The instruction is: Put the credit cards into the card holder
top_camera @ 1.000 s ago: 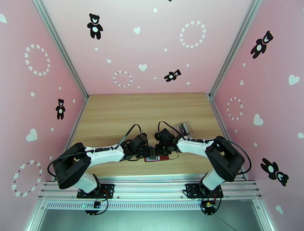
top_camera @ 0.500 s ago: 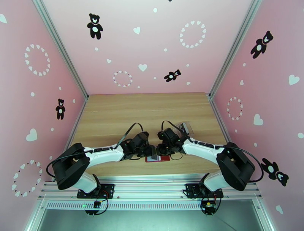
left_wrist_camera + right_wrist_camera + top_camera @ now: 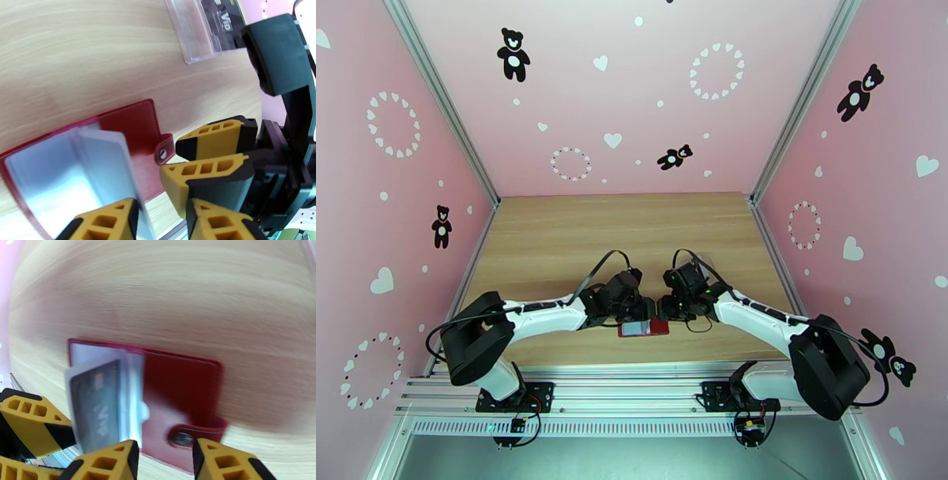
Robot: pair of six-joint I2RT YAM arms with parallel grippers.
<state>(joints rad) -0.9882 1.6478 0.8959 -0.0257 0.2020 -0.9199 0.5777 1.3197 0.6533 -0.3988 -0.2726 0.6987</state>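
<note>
**Student:** Fig. 1, wrist views. How did the right pincer (image 3: 164,451) stand?

**Tutor:** Spread, with nothing between its fingers. Just ahead of the gap lay the snap tab (image 3: 185,436) of the card holder (image 3: 181,378), which was opened flat on the table (image 3: 197,291). Off to one side of the gap, toward the left pincer (image 3: 160,209), a grey credit card (image 3: 94,405) stood tilted inside a clear pocket leaf (image 3: 134,386).

**Student:** And the left pincer?

**Tutor:** Also spread. The leaf rose between its fingers and leaned against one, not pinched. Close beyond it were the right pincer's fingers, and well beyond those lay a clear plastic box.

**Student:** How would the card handle?

**Tutor:** Probably light, stiff and slick. It was best taken by its free short edge, flat faces between the pads. The leaf looked floppy and would likely buckle if pushed, so it wanted steadying near its mouth. The cover seemed supple and was better pinned down than lifted.
</note>
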